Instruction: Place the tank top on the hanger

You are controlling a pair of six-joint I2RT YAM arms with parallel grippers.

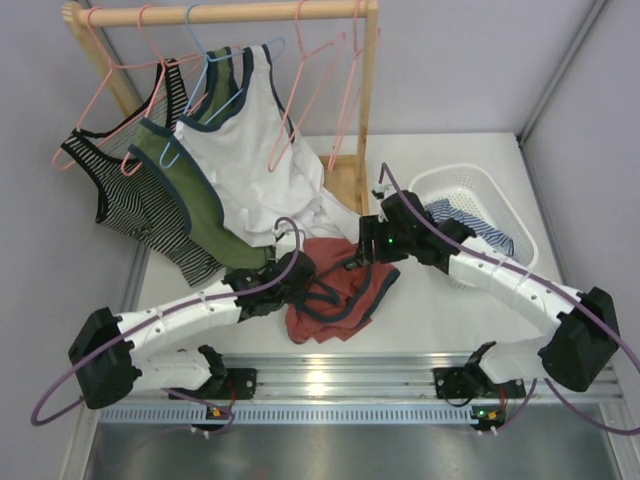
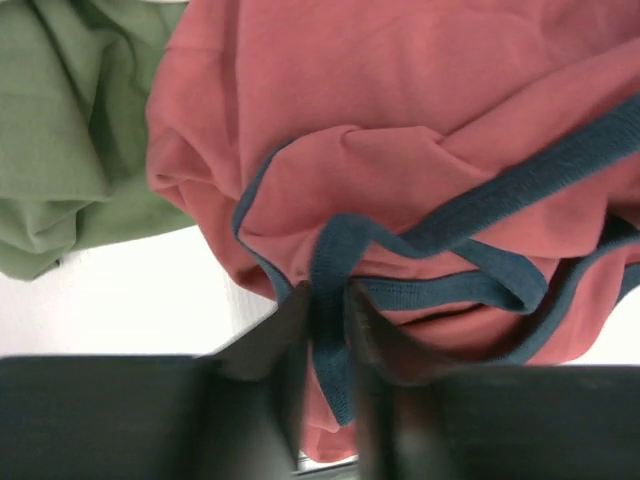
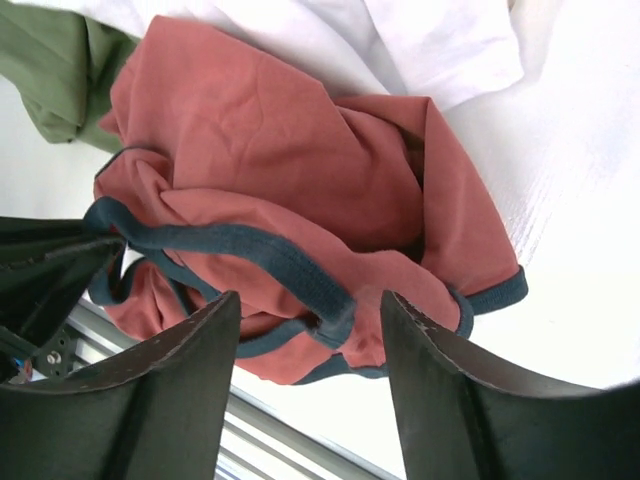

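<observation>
The rust-red tank top (image 1: 345,300) lies crumpled on the white table between my two grippers. Its navy trim shows in the left wrist view (image 2: 400,120) and the right wrist view (image 3: 270,140). My left gripper (image 1: 300,272) is slightly open around a navy trim strap of the tank top (image 2: 328,300) at its left edge. My right gripper (image 1: 368,250) is open and empty just above the shirt's far right side, its jaws spread over a fold of trim (image 3: 312,310). Two bare pink wire hangers (image 1: 288,95) hang at the right end of the rail.
A wooden rack (image 1: 230,12) stands at the back, holding a striped top (image 1: 115,185), an olive-green top (image 1: 185,195) and a white navy-trimmed top (image 1: 250,170) whose hems drape onto the table. A white basket (image 1: 470,185) with striped cloth stands at the right.
</observation>
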